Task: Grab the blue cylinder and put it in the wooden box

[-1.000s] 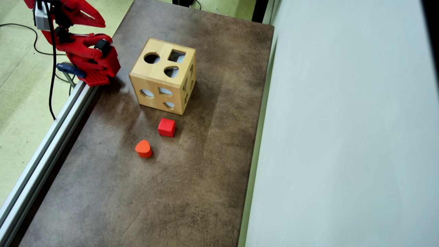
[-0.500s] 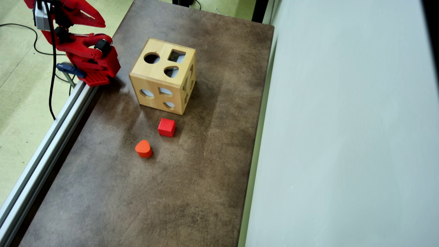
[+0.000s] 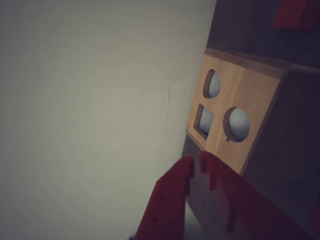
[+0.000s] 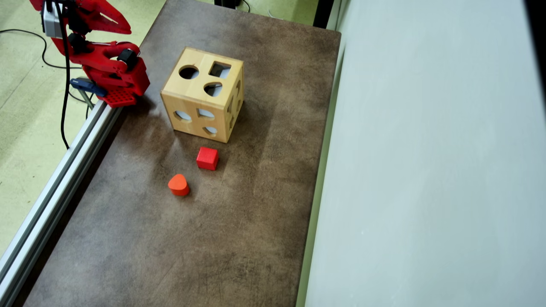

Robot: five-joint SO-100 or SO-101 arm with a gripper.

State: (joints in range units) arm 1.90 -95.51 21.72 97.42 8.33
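The blue cylinder does not show in either view. The wooden box (image 4: pixel 190 93) stands on the far part of the brown table, with a round, a square and a rounded-triangle hole in its top. In the wrist view the wooden box (image 3: pixel 260 95) sits just beyond my red fingertips. My gripper (image 3: pixel 196 162) is shut, its tips almost touching with nothing between them. From overhead, the gripper (image 4: pixel 123 26) is raised at the top left, folded back over the arm's base and well left of the box.
A red cube (image 4: pixel 207 158) lies just in front of the box, and an orange rounded-triangle block (image 4: pixel 178 184) a little nearer and to the left. A pale wall (image 4: pixel 426 170) runs along the table's right side. An aluminium rail (image 4: pixel 64 170) borders the left edge.
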